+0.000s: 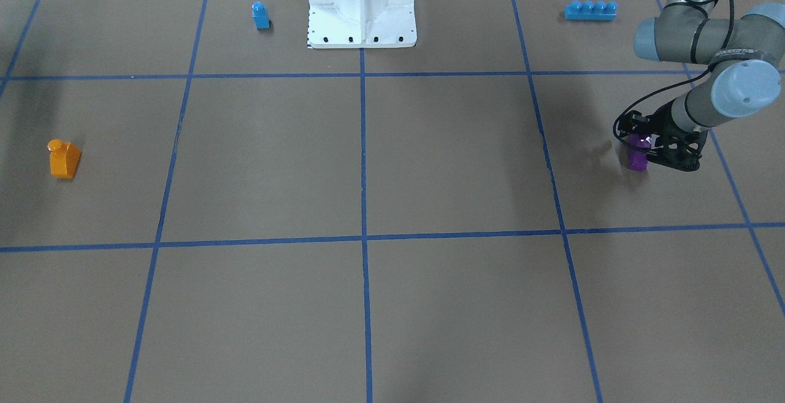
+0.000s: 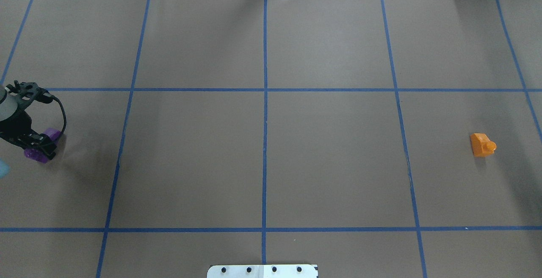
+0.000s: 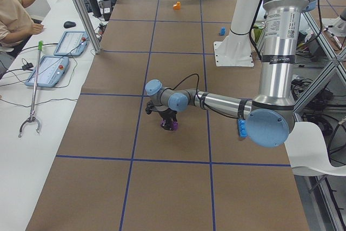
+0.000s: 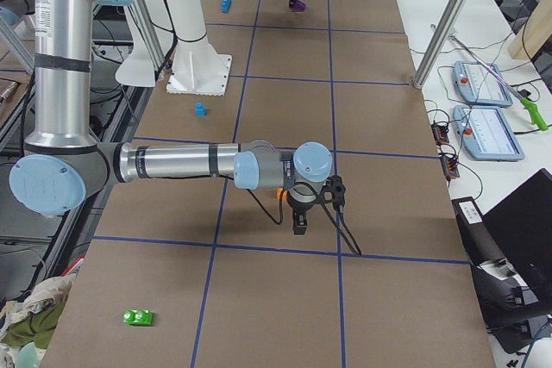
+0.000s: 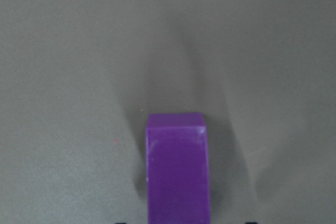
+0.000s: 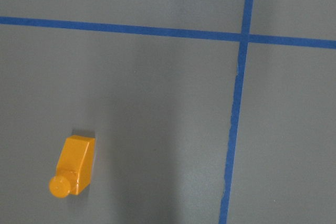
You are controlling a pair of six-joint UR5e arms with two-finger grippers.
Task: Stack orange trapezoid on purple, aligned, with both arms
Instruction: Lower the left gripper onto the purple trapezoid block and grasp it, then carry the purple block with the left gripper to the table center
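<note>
Two arms: left arm [image 1: 705, 35] and right arm [image 4: 172, 161], one gripper each.
purple [image 5: 177, 171]: one, resting on the table [image 2: 330, 163] at 9 o'clock from centre in the overhead view.
left gripper [image 1: 641, 145]: straddles the purple, jaws spread with a gap either side in the wrist view, not clamped.
orange trapezoid [image 2: 482, 144]: one, alone at 3 o'clock in the overhead view, well apart from the purple.
right gripper [image 4: 299, 223]: shows clearly only in the right side view, just beside the orange trapezoid; can't tell if it's spread or clenched.
blue: two, small blue brick [image 1: 260, 15] at 11 o'clock and long blue brick [image 1: 590, 10] at 2 o'clock in the front-facing view.
green brick [image 4: 138, 317]: one, 7 o'clock corner of the right side view.
</note>
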